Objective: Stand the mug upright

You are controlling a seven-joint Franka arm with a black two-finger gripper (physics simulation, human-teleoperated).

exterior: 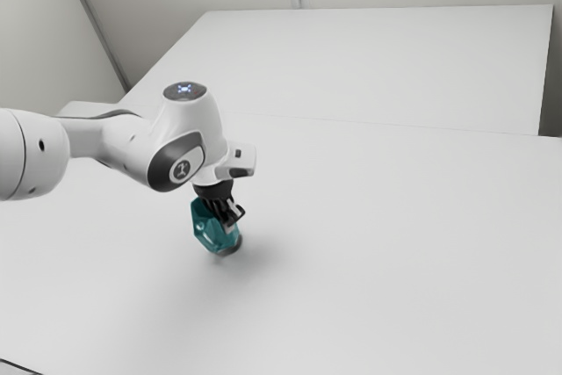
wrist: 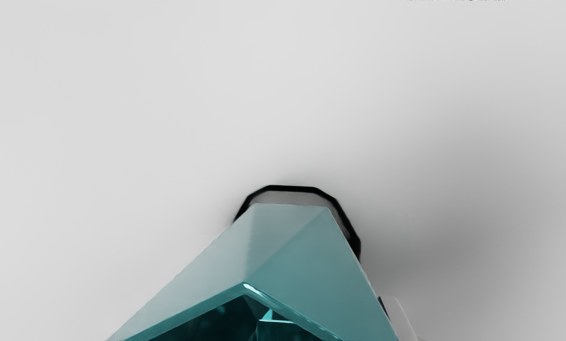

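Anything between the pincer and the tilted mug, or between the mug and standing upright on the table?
Nothing visible either way. The pincer is right at the teal mug, no other object between them. The mug leans with its dark base low, and I see no obstacle between it and an upright stance on the table.

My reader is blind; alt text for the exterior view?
A tilted teal mug with a dark base is at the black gripper of a white robot arm reaching from the exterior view's left over a white table.
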